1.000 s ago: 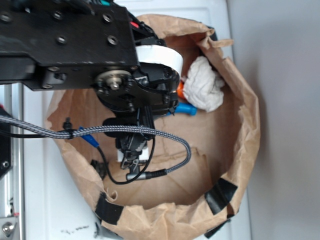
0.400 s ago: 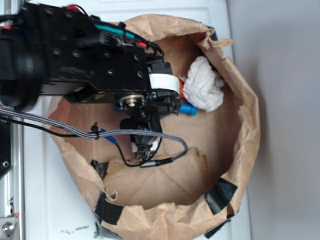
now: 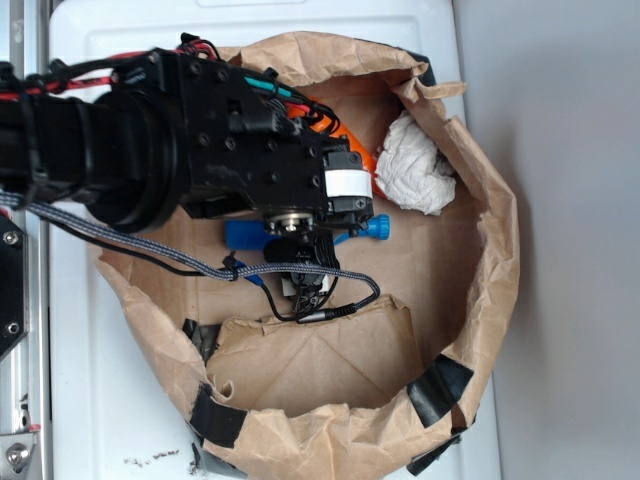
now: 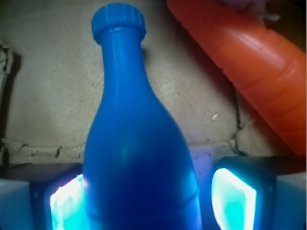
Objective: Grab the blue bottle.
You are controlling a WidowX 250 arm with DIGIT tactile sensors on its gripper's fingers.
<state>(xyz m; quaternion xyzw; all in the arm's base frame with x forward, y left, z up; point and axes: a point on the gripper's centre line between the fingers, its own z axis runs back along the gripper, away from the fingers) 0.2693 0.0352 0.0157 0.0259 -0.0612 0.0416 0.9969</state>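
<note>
Inside the paper bag: the blue bottle (image 4: pixel 139 143) lay on its side on the brown floor of the bag (image 3: pixel 490 250), cap toward the crumpled white paper, with the arm over its middle in the exterior view.
Hand: the hand (image 4: pixel 148 196) stood apart, one lit pad on each side of the bottle's body; the left pad looked to be touching or just beside the plastic, the right pad had a clear gap. It had not clamped.
Bottle position: the wide body sat between the fingers, off centre toward the left one; the neck and ribbed cap pointed away from the wrist camera.
Risk, slip: the body was smooth and round, so I judged that closing could squeeze it forward out of the pads, more so if they met it near the taper.
Risk, push: with the left pad closer, I judged that closing might roll or shove the bottle sideways before both pads bore on it.
Risk, neighbour: the orange toy carrot (image 4: pixel 254 76) lay near the bottle's right side, apart from it; a sideways shove could drive the bottle against it.
Risk, bag: soft folded walls and creased floor might shift under pressure.
Bag contents: bottle, carrot, and a wad of white paper (image 3: pixel 420 170) by the far wall.
Table: the bag stood on a white table (image 3: pixel 90 380).
</note>
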